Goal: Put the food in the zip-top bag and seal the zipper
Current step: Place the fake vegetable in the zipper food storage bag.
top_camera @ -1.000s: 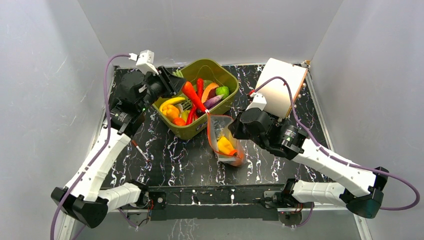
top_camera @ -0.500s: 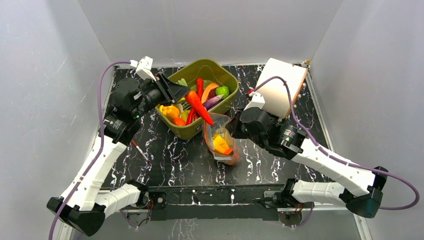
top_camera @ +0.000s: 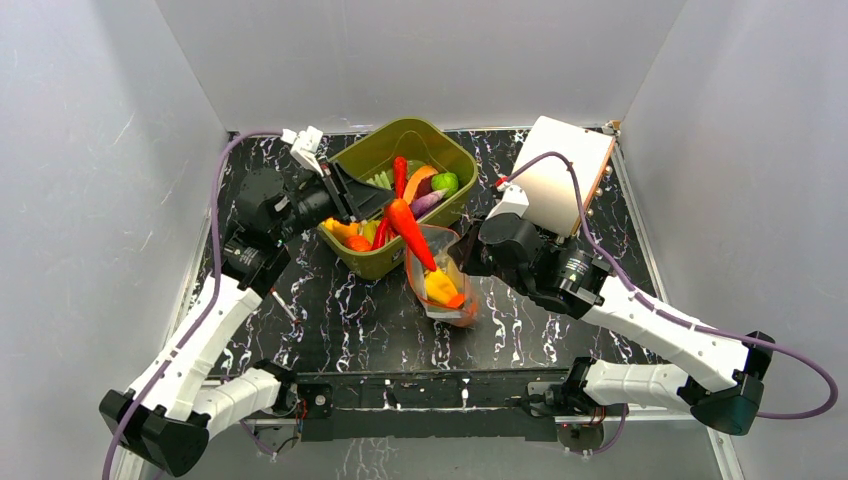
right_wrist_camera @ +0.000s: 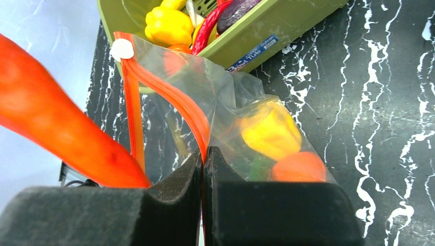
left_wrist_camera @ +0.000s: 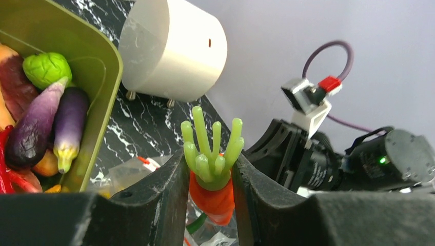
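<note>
My left gripper point(top_camera: 378, 205) point(left_wrist_camera: 209, 179) is shut on an orange carrot point(top_camera: 412, 235) point(left_wrist_camera: 215, 197) just below its green top point(left_wrist_camera: 211, 151). The carrot point(right_wrist_camera: 56, 136) slants down with its tip at the open mouth of the zip-top bag point(top_camera: 445, 295) point(right_wrist_camera: 241, 97). My right gripper point(top_camera: 464, 256) point(right_wrist_camera: 203, 156) is shut on the bag's near lip, pinching the red-orange zipper point(right_wrist_camera: 177, 95) and holding the mouth up. Inside the bag lie a yellow pepper point(right_wrist_camera: 269, 130) and an orange ball point(right_wrist_camera: 300, 166).
The olive-green tub point(top_camera: 455, 150) point(left_wrist_camera: 105, 61) point(right_wrist_camera: 287, 23) stands behind the bag and holds more food: red chillies point(top_camera: 400, 175), purple pieces point(left_wrist_camera: 36, 128), a green piece point(left_wrist_camera: 46, 69), a yellow pepper point(right_wrist_camera: 169, 25). A white box point(top_camera: 560, 170) point(left_wrist_camera: 174, 48) sits at the back right.
My left gripper has carried the carrot down and to the right, from over the tub to the bag's mouth. The right gripper has nudged the bag slightly left, still pinching its lip.
</note>
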Motion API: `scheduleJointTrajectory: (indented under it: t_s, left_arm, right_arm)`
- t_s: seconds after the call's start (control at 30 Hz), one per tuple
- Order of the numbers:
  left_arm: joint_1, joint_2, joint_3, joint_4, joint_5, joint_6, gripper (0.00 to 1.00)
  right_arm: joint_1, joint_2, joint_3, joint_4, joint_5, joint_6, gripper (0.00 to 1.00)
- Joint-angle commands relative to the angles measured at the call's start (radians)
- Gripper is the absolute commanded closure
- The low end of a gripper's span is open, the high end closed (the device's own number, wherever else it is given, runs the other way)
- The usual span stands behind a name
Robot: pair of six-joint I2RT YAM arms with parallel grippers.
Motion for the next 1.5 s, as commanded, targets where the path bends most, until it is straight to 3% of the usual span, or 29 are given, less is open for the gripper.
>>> scheduleJointTrajectory:
  t_s: [0.0, 0.23, 0.47, 1.07, 1.3, 1.47]
  left_arm:
    - [0.001, -0.039, -0.045, 0.102, 0.1, 0.059, 0.86]
    - [0.001, -0.025, -0.094, 0.174, 0.212, 0.082, 0.85]
    - [-0.01, -0.008, -0.126, 0.201, 0.236, 0.061, 0.85]
    - [-0.158, 0.003, -0.245, 0.314, 0.141, -0.029, 0.79]
    - [-0.166, 0.029, -0.213, 0.232, 0.115, 0.01, 0.48]
    - [-0.166, 0.022, -0.187, 0.161, 0.094, 0.052, 0.4]
  right_arm:
    - [0.006, -0.007, 0.054, 0.094, -0.02, 0.058, 1.0]
    - [0.006, -0.027, 0.047, 0.11, -0.033, 0.1, 1.0]
    - [0.005, -0.042, 0.041, 0.13, -0.026, 0.122, 1.0]
    - [0.006, -0.045, 0.031, 0.15, -0.005, 0.14, 1.0]
    - [0.006, -0.059, 0.031, 0.134, 0.027, 0.137, 1.0]
    - [0.006, -0.058, 0.034, 0.133, 0.037, 0.134, 1.0]
